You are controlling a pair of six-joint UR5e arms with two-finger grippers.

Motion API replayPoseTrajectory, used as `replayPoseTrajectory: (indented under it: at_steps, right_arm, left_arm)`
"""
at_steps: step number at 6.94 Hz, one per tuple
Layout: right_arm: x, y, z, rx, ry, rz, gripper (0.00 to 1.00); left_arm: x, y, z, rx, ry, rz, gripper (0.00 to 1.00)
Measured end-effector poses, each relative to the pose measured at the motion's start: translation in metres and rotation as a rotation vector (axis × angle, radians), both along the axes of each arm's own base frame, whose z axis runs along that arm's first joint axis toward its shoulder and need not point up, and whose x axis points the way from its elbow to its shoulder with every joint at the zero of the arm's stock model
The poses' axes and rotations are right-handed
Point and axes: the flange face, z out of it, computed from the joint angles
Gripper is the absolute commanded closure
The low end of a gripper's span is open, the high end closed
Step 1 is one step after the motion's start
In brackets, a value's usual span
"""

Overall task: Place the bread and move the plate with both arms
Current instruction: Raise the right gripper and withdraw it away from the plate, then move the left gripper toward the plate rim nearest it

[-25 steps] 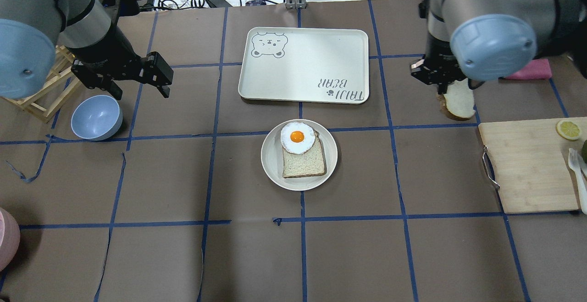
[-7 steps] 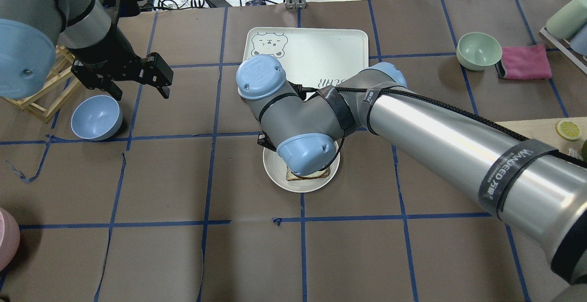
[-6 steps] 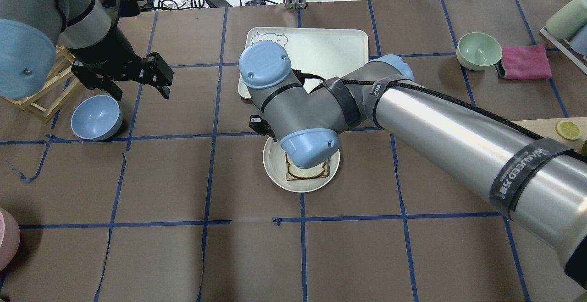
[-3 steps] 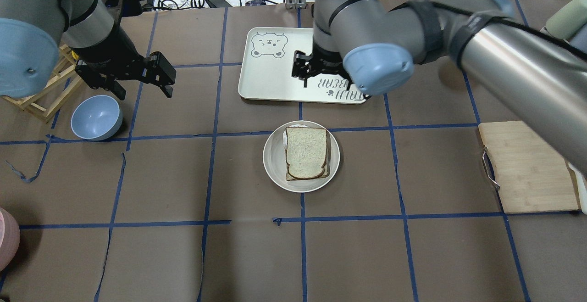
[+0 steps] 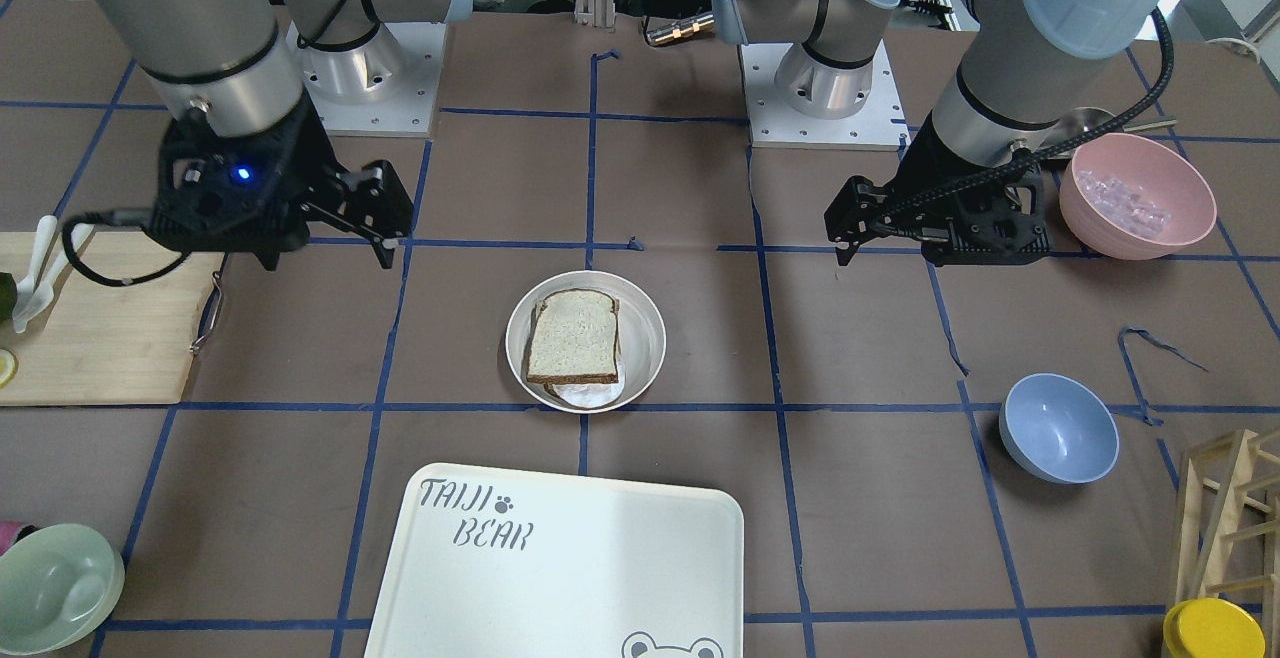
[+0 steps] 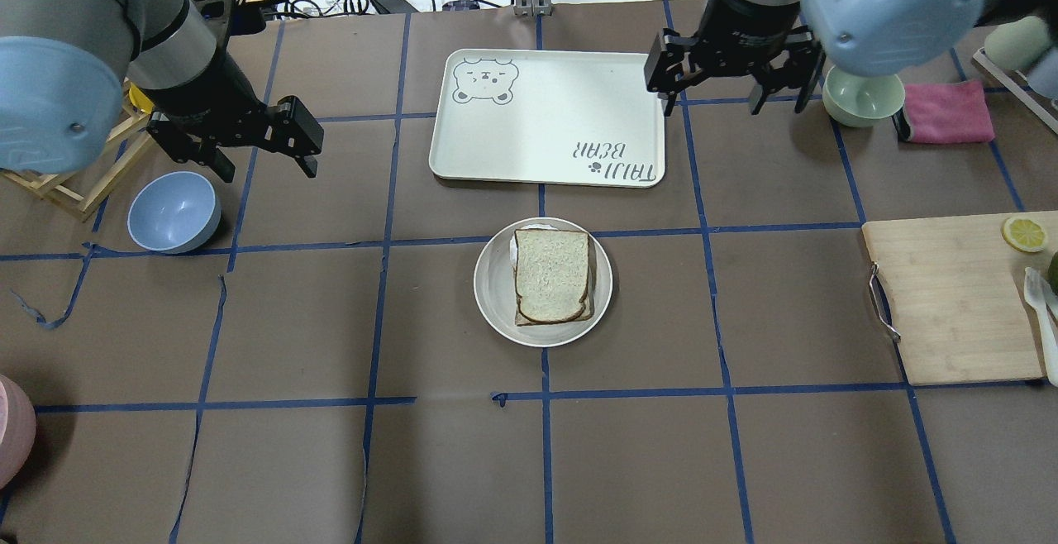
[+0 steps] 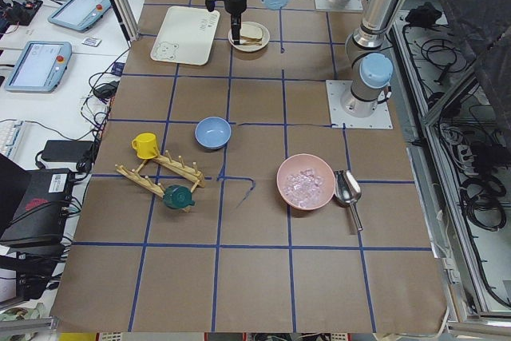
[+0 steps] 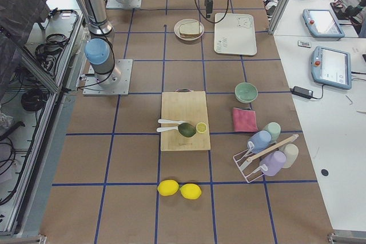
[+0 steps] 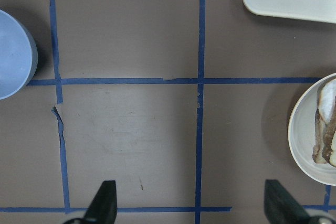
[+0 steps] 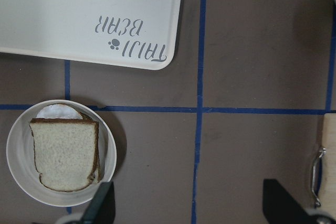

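Observation:
The bread (image 6: pixel 552 275) lies flat on the plate (image 6: pixel 492 283) at the table's middle, on top of another slice and a fried egg whose white edge peeks out (image 5: pixel 590 395). The bread (image 10: pixel 65 153) and the plate (image 10: pixel 18 166) also show in the right wrist view. My right gripper (image 6: pixel 727 102) is open and empty, raised over the tray's far right corner. My left gripper (image 6: pixel 266 165) is open and empty, raised left of the tray, well apart from the plate (image 9: pixel 302 129). Both sets of fingertips stand wide apart in the wrist views.
The cream tray (image 6: pixel 545 114) lies just beyond the plate. A blue bowl (image 6: pixel 173 212) and a wooden rack sit at the left. A green bowl (image 6: pixel 864 93) and pink cloth sit at the back right, and a cutting board (image 6: pixel 950 296) at the right.
My right arm carried the bread to the plate, laid it over the egg, let go, and drew back to the tray's far right corner. My left gripper shifted slightly.

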Motion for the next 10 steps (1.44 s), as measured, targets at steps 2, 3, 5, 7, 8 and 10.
replayPoseTrajectory:
  at_steps: [2,3,5,7,8,10]
  right_arm:
    - [-0.005,0.022,0.031,-0.045,0.006,0.034,0.00]
    - [-0.004,0.024,0.031,-0.042,-0.003,0.038,0.00]
    - [-0.004,0.027,0.027,-0.009,0.003,0.043,0.00]
    - [-0.010,0.027,0.021,0.018,0.010,0.040,0.00]
    - [-0.011,0.026,0.020,0.017,0.013,0.040,0.00]
    - [-0.012,0.026,0.020,0.016,0.014,0.041,0.00]
  left_arm:
    - [-0.001,-0.002,-0.028,0.001,-0.001,0.033,0.00]
    - [-0.005,-0.004,-0.044,-0.011,-0.001,0.054,0.00]
    - [-0.033,-0.006,-0.084,-0.014,0.021,0.068,0.00]
    - [-0.076,-0.011,-0.123,-0.037,0.102,0.062,0.00]
    - [-0.097,-0.012,-0.143,-0.030,0.118,0.039,0.20]
    - [-0.130,-0.012,-0.180,0.001,0.122,-0.011,0.21]
